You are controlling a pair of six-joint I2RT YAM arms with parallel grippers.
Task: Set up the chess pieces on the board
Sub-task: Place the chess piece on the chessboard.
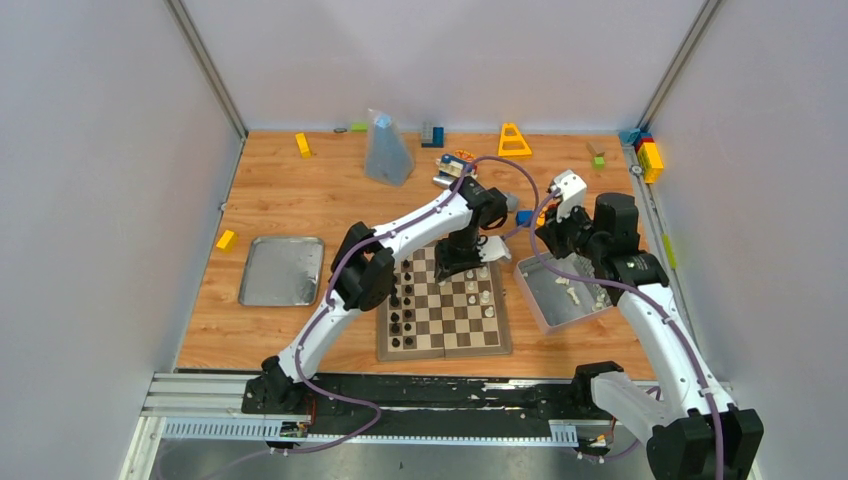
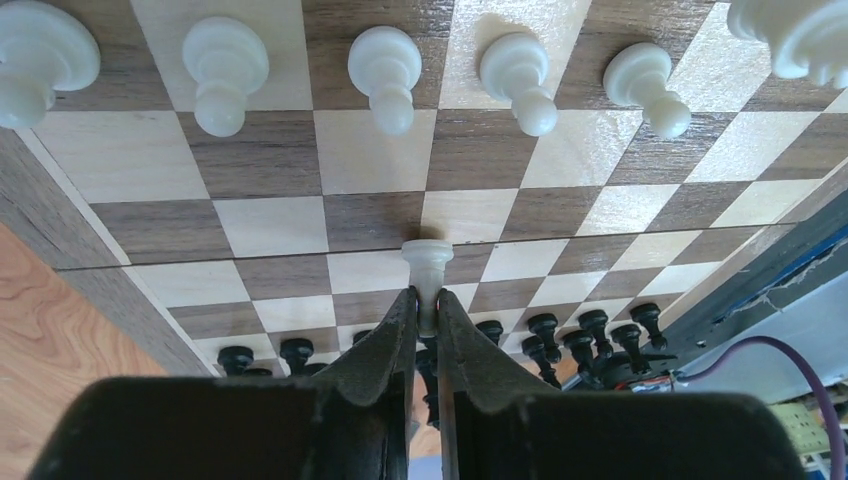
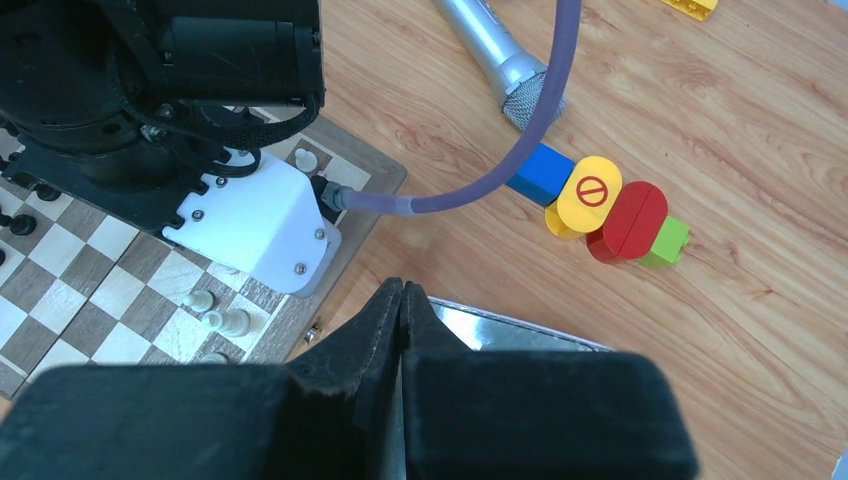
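Left tool (image 2: 427, 302) pinches a pawn (image 2: 428, 258) by its slim stem, base poking past the tips, and it looks light, slick and tippy, while right tool (image 3: 402, 300) sits closed, empty.

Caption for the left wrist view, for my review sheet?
Left pincer pinches a white pawn midway across the board, white pieces on one side, black pieces opposite.

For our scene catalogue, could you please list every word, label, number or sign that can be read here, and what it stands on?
Red circle with a diagonal bar, a prohibition sign without letters: on the yellow rounded toy block.
Colourful print on the small box behind the chessboard: too small to read.
No legible words or numbers anywhere else; the chessboard's border shows no markings.
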